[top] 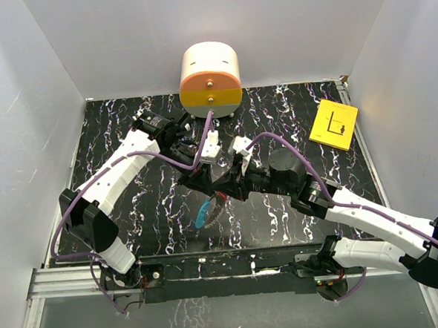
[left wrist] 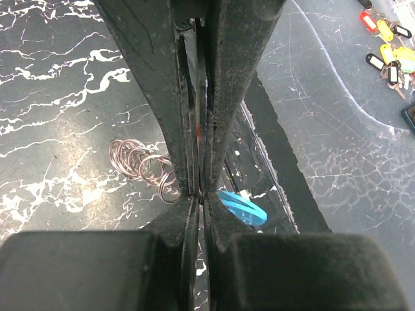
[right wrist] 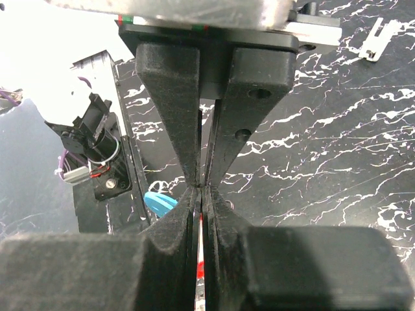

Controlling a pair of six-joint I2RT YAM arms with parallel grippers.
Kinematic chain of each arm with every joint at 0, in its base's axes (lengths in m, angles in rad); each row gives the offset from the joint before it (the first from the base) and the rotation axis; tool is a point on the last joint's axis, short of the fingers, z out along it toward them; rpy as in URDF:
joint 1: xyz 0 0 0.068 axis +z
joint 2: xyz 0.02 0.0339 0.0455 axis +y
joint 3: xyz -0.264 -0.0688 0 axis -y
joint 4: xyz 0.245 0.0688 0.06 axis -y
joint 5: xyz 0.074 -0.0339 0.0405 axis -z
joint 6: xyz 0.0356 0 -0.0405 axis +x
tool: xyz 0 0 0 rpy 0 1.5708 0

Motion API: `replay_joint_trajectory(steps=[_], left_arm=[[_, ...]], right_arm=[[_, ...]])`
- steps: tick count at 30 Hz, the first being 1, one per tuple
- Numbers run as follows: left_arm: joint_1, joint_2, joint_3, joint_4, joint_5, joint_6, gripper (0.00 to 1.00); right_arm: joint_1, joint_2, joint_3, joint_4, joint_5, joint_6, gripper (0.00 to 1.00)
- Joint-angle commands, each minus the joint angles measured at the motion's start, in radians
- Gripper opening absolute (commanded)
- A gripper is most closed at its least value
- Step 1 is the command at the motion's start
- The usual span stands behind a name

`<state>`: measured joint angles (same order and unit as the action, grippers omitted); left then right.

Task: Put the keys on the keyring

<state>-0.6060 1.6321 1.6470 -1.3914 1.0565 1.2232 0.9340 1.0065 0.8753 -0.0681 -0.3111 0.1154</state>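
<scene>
We find the keyring (top: 205,212) at the middle of the bench (top: 133,214), a little toward the near edge. Its blue band shows just beside the spot where the two claws meet tip to tip. The key (right wrist: 201,264) is a thin red sliver pinched in the right claw (right wrist: 201,196), which is closed on it. The left claw (left wrist: 201,199) is also pressed closed, but we cannot make out what it pinches. We judge the threading step is in hand, with the key brought up to the loop but not visibly on it. The next move calls for a fine, steady push of the key along the loop's opening while the other claw keeps the loop from twisting. With both sets of fingers crowding the joint, there is little room and little view of it. A heap of metal split rings (left wrist: 139,165) lies just beside the left claw, and a bunch of coloured tags (left wrist: 388,48) lies well apart. A yellow card (top: 333,124) sits near the far right corner, and an orange-and-cream drum (top: 210,79) stands at the far edge, both clear of the work.
</scene>
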Motion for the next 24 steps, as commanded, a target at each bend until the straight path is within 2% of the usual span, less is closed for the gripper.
replay_joint_trajectory(steps=[1,16,21,24], left_arm=[[-0.005,-0.045,0.015,-0.025,0.020,0.021,0.00],[-0.005,-0.043,0.038,-0.024,0.017,0.013,0.00],[-0.005,-0.040,0.045,-0.024,0.019,0.012,0.00],[-0.005,-0.040,0.046,-0.024,0.023,0.008,0.00]], right_arm=[[0.000,-0.049,0.040,0.084,0.014,0.012,0.08],[0.000,-0.053,0.037,0.051,0.029,0.033,0.09],[0.000,-0.047,0.045,0.035,0.032,0.053,0.16],[0.000,-0.039,0.049,0.024,0.032,0.058,0.25]])
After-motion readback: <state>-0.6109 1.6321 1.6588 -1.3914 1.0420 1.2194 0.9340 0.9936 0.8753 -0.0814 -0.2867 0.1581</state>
